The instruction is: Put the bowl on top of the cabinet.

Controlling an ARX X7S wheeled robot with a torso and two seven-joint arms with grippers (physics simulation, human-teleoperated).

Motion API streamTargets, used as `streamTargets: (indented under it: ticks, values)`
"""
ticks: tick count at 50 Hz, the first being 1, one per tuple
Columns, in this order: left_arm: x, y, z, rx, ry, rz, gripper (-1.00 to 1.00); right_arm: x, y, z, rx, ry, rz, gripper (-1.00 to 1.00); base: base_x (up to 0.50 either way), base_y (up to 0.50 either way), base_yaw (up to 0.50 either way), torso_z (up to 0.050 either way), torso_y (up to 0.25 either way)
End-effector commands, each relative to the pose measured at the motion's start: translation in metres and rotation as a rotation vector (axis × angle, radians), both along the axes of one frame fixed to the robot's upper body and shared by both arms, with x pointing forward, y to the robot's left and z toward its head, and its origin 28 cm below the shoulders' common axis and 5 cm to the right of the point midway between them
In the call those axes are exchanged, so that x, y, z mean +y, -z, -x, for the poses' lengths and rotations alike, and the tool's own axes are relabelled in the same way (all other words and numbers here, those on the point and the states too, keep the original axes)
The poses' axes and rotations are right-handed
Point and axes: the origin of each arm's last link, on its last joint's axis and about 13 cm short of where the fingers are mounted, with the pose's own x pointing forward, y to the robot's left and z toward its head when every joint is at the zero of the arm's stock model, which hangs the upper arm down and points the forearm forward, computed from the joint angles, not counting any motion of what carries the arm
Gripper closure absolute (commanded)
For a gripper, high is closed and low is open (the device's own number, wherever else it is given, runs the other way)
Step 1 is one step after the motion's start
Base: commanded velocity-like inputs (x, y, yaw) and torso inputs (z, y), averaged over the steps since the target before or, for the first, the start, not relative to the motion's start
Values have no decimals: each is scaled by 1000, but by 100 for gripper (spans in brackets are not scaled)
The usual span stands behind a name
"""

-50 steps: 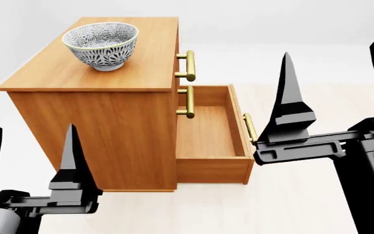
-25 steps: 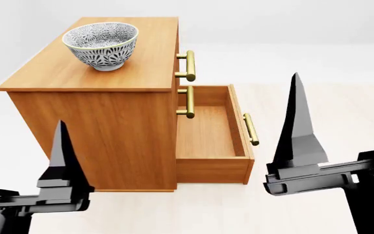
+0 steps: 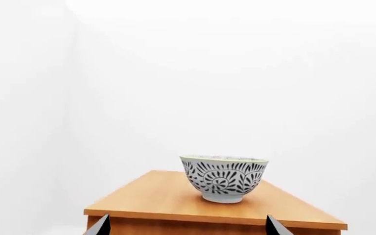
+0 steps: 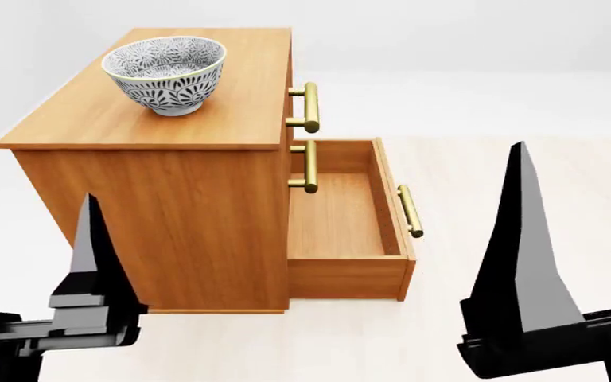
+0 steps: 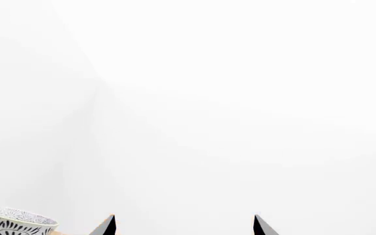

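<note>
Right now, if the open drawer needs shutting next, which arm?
Right. The right hand sits on the drawer's side, empty; the left hand is across the cabinet. The bowl is already on top.

**Both claws low, spread, empty**

I see the left claw (image 4: 25, 255) at the head view's lower left, fingers pointing up, spread wide, holding nothing. The right claw (image 5: 184, 226) sits lower right, one black finger (image 4: 523, 247) upright; its wrist view shows two tips apart.
</note>
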Motion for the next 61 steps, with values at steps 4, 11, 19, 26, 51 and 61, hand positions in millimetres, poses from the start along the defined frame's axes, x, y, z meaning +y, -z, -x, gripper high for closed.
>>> streamTargets:
  ticks: [4,11,19,26,51,61]
  values:
    - [2,-7,6,-73,-27,-15,-100,-4,2,3,-47,-15,3,-100,0,0,0,0,0]
    - [5,-10,10,-150,-54,-48,-100,-3,1,2,-58,-8,1,-100,0,0,0,0,0]
    - [7,-12,12,-181,-76,-66,-100,-5,2,1,-86,11,8,-100,0,0,0,0,0]
    - [8,-14,12,-197,-94,-69,-100,-6,2,-1,-115,36,22,-100,0,0,0,0,0]
    - [17,-21,14,-274,-155,-84,-100,-7,-8,-13,-200,156,48,-100,0,0,0,0,0]
    - [21,-26,16,-314,-168,-77,-100,-9,-9,-16,-234,197,59,-100,0,0,0,0,0]
